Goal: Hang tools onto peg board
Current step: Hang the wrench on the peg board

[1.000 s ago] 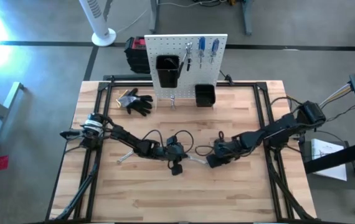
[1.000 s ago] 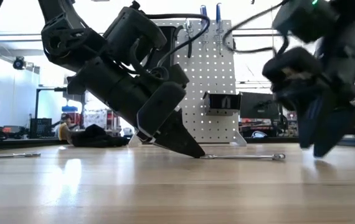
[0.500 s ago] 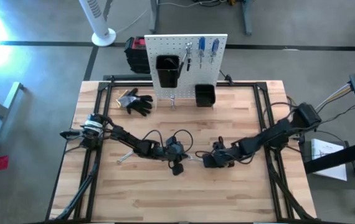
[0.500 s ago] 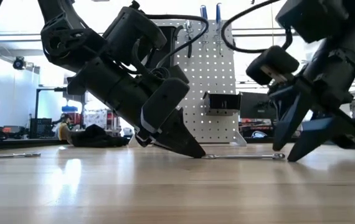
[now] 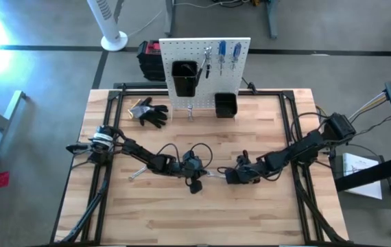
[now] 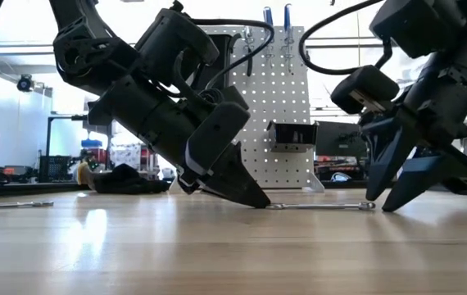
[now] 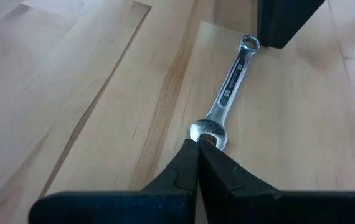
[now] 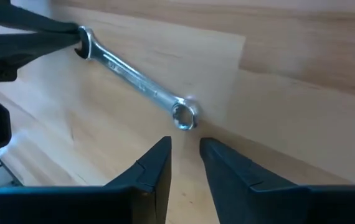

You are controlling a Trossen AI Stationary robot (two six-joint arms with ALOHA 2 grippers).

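A slim silver wrench [image 7: 230,84] is found lying flat on the wooden table [image 5: 250,213], near its centre in the high view. Its open-jawed end is touched by the tips of the left gripper [image 7: 198,144], whose fingers are pressed shut; whether that end is pinched or merely touched cannot be told. Its ring end is met just short of the right gripper [image 8: 185,149], whose fingers are parted with tips set down either side of a narrow gap, nothing being held. The peg board [image 5: 192,51] is stood upright at twelve o'clock from the wrench, at the far table edge, with blue-handled screwdrivers [image 5: 229,53] hung on it. Black gloves [image 5: 151,112] are noted at eleven o'clock, near the board's foot.
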